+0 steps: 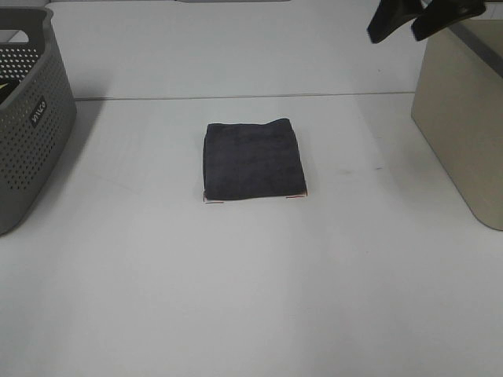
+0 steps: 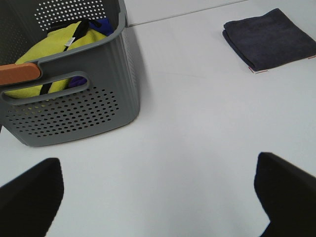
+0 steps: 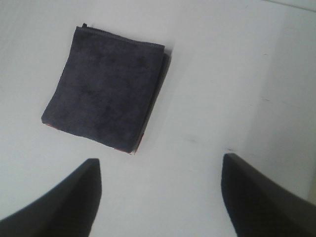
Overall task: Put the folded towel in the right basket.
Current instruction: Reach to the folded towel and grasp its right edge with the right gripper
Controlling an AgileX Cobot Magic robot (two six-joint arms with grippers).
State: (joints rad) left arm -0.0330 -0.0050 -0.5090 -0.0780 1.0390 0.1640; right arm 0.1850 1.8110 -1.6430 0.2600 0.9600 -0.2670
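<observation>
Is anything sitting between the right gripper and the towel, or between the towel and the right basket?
Nothing visible. The towel lies alone on the table, with bare surface between it and the right basket. The right gripper hangs open above, near that basket, with only bare table between its fingers and the towel in its wrist view.

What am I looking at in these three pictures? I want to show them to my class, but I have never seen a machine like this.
This is a robot with two arms, each ending in a two-fingered gripper. One picture comes from a camera mounted high above the white table; the other two come from cameras on the arms' wrists. A folded dark towel lies in the middle of the table. A grey perforated basket holding yellow cloth stands on the left, a beige basket on the right. The right gripper hangs open near the beige basket; the left gripper, seen only in its wrist view, is open too. Neither holds anything.
</observation>
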